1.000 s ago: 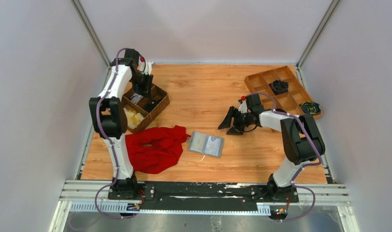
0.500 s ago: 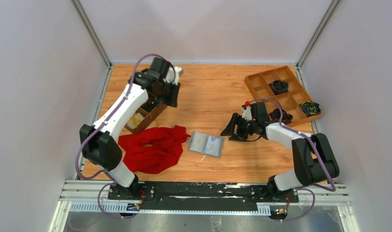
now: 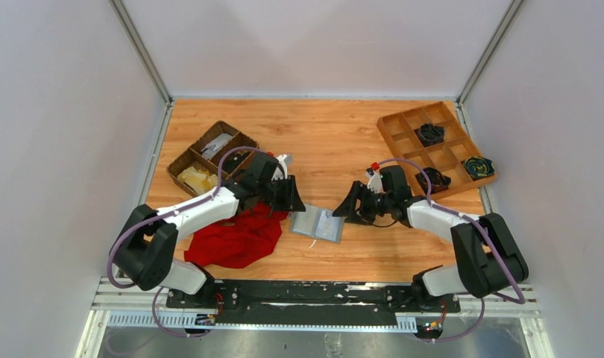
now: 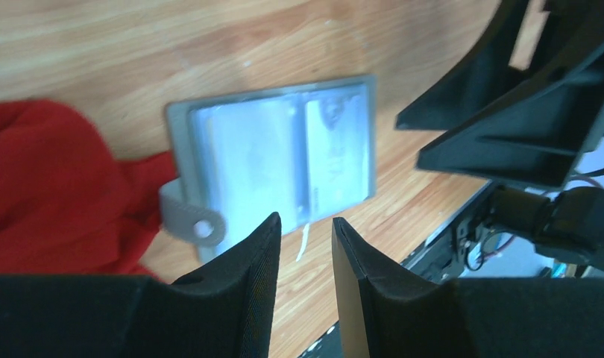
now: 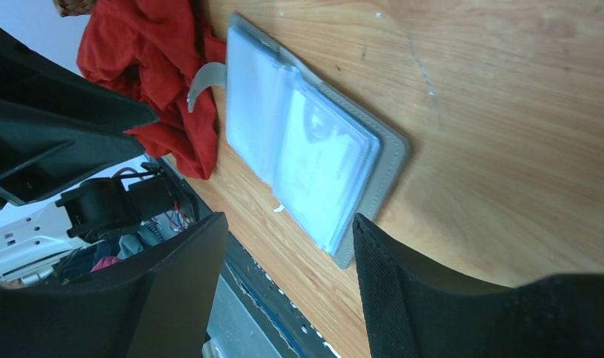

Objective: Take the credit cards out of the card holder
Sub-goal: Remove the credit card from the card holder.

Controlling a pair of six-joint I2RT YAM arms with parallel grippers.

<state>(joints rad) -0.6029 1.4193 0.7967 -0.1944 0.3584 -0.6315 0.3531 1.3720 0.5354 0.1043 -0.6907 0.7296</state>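
Note:
The card holder [image 3: 318,224] lies open and flat on the wooden table, a grey bifold with clear sleeves and a side tab [image 4: 192,217]. Pale credit cards [image 4: 336,153] show blurred inside the sleeves [image 5: 314,160]. My left gripper [image 3: 290,198] hovers just above the holder's left edge, next to the red cloth; its fingers [image 4: 305,220] stand slightly apart with nothing between them. My right gripper [image 3: 350,208] sits just off the holder's right edge, wide open and empty [image 5: 288,220].
A crumpled red cloth [image 3: 236,236] lies directly left of the holder, touching its tab. A dark wicker basket [image 3: 210,158] stands at the back left. A wooden compartment tray [image 3: 435,146] holding dark items sits at the back right.
My left arm has swung from the wicker basket forward to the holder's left edge. My right gripper has edged towards the front of the table. The holder has not moved.

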